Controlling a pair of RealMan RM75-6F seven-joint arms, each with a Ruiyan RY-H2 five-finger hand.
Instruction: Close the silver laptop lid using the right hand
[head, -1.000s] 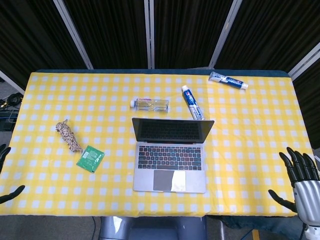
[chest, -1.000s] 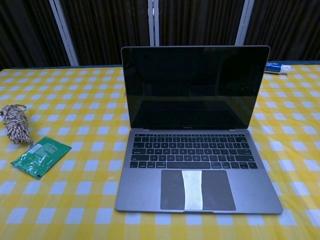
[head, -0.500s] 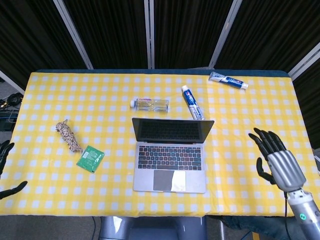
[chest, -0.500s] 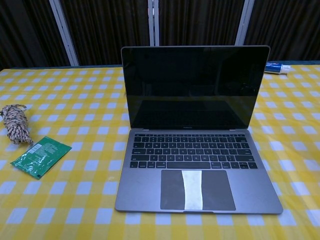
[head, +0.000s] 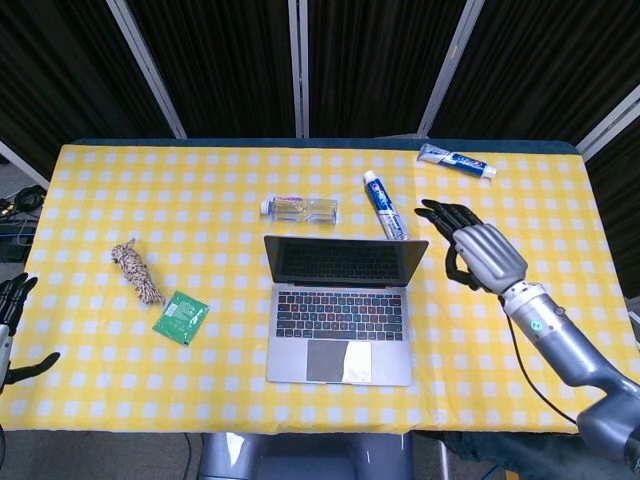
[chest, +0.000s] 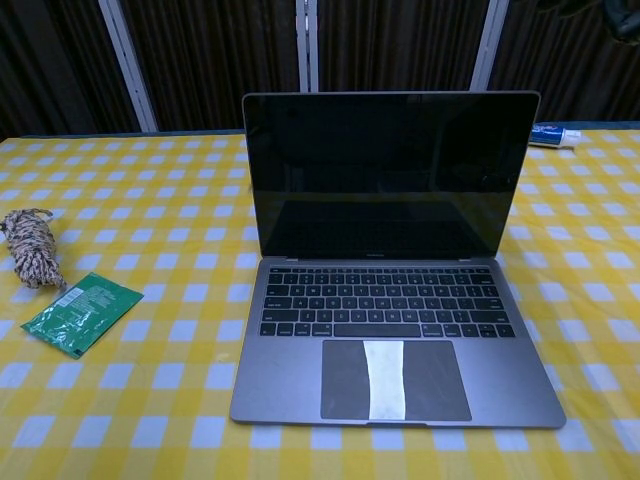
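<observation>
The laptop (head: 340, 310) stands open in the middle of the surface (head: 500, 370), its lid (head: 345, 261) upright with the long edge running left to right. The right hand (head: 472, 252) is just beside the lid's right corner, fingers spread, holding nothing. The left hand (head: 12, 322) is far off, also empty. One second ago the right hand was low at the near edge; it has since come up to the lid.

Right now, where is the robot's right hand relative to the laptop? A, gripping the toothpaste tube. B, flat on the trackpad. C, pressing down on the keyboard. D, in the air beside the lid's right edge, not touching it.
D: in the head view the right hand sits beside the right edge of the open laptop, with tablecloth visible between them.
</observation>
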